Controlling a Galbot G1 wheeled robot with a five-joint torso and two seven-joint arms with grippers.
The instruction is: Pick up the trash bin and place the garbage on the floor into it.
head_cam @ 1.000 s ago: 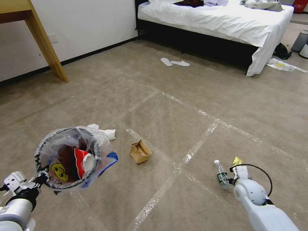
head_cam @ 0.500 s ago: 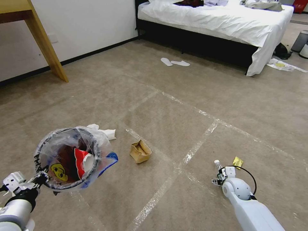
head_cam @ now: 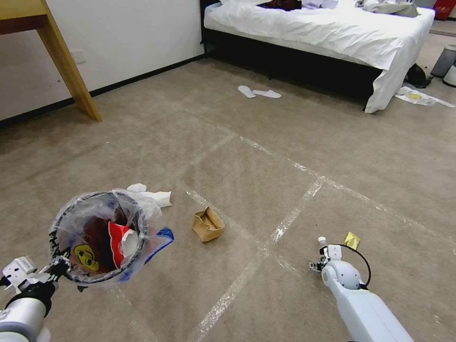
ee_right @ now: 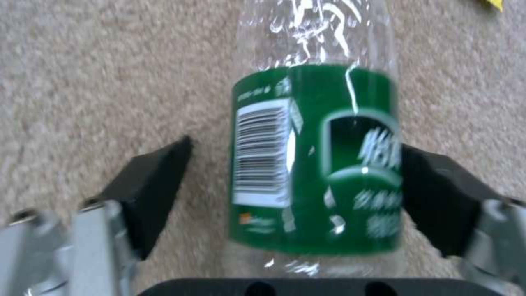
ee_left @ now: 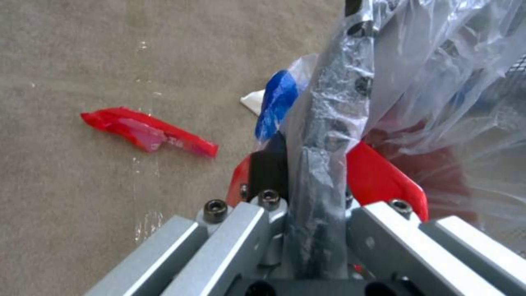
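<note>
My left gripper (head_cam: 53, 270) holds the trash bin (head_cam: 97, 235) up at the lower left; the bin has a clear liner and a yellow smiley mark, with a red-white wrapper inside. In the left wrist view this gripper (ee_left: 307, 164) is shut on the black rim (ee_left: 328, 123). My right gripper (head_cam: 317, 264) is down at the clear green-label bottle (head_cam: 322, 241) on the carpet. The right wrist view shows the gripper (ee_right: 296, 172) open around the bottle (ee_right: 315, 156): one finger (ee_right: 438, 193) touches it, the other (ee_right: 148, 185) stands apart. A brown box (head_cam: 207, 224), white tissue (head_cam: 151, 195) and a yellow scrap (head_cam: 351, 240) lie on the floor.
A red wrapper (ee_left: 148, 131) lies on the carpet beside the bin. White slippers (head_cam: 259, 92) lie before the bed (head_cam: 332, 33). A wooden table leg (head_cam: 66, 66) stands at the far left, and grey bins (head_cam: 446, 59) at the far right. Tape lines cross the carpet.
My right arm has swung left, bringing its gripper from beside the bottle to around it. The bottle has stayed in place. The bin has stayed at the same height.
</note>
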